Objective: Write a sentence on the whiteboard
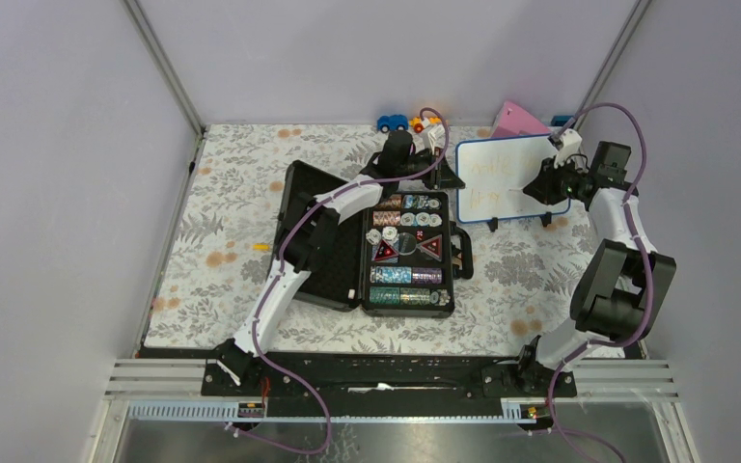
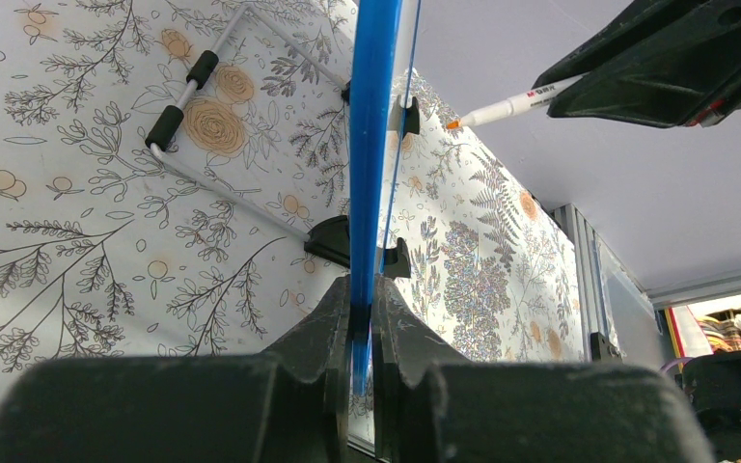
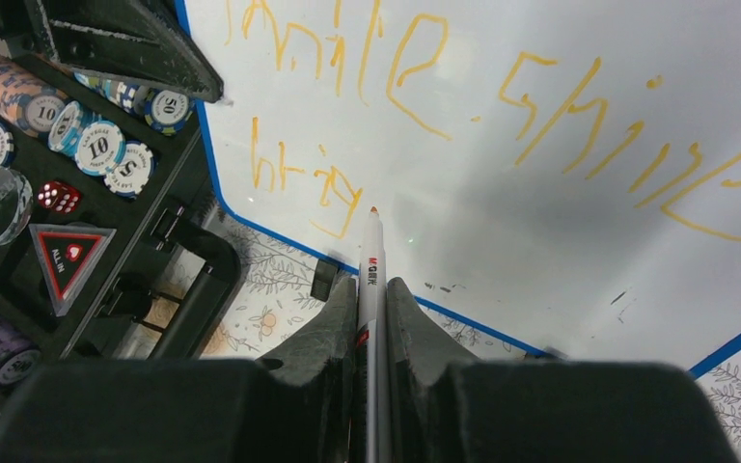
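The whiteboard (image 1: 502,178) stands upright on two black feet at the back right, blue-framed. My left gripper (image 1: 441,154) is shut on its left edge; the left wrist view shows the blue frame (image 2: 371,145) edge-on between the jaws of my left gripper (image 2: 362,301). My right gripper (image 1: 540,188) is shut on a white marker (image 3: 370,280) with an orange tip, which sits at or just off the board (image 3: 540,241) near the lower line's end. The sentence (image 3: 540,106) is yellow-orange handwriting in two lines, the lower one short (image 3: 299,178).
An open black case (image 1: 400,251) of poker chips and dice lies left of the board, its handle (image 2: 188,87) near the board's foot. Toy cars (image 1: 405,122) and a pink wedge (image 1: 519,120) sit at the back edge. Walls close in on both sides.
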`<action>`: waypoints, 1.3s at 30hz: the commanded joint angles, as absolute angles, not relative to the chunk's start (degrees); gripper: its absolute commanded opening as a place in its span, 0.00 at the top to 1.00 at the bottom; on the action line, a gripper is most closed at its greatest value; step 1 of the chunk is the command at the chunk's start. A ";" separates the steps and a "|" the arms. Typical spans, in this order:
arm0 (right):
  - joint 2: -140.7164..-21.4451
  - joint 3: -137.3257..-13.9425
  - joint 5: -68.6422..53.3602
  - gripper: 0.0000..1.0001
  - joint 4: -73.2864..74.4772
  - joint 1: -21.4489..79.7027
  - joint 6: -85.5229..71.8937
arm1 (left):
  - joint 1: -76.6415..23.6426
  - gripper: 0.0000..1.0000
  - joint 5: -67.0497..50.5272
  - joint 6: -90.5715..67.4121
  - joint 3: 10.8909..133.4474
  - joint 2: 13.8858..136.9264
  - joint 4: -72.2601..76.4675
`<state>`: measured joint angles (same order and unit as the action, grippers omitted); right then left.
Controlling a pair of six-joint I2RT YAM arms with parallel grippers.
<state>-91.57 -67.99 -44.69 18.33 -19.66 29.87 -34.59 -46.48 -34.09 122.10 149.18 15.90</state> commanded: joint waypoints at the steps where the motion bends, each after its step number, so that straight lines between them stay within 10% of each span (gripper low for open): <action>1: -93.26 -71.45 -46.32 1.00 16.39 -19.86 28.44 | -33.22 1.00 -46.75 -33.62 122.09 146.09 15.03; 39: -95.07 -69.68 -47.96 1.00 13.44 -18.88 26.93 | -33.49 1.00 -47.37 -33.40 122.43 145.17 14.41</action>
<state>-95.04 -69.23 -46.17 14.46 -19.51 26.76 -34.59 -46.65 -33.91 122.10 149.18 15.81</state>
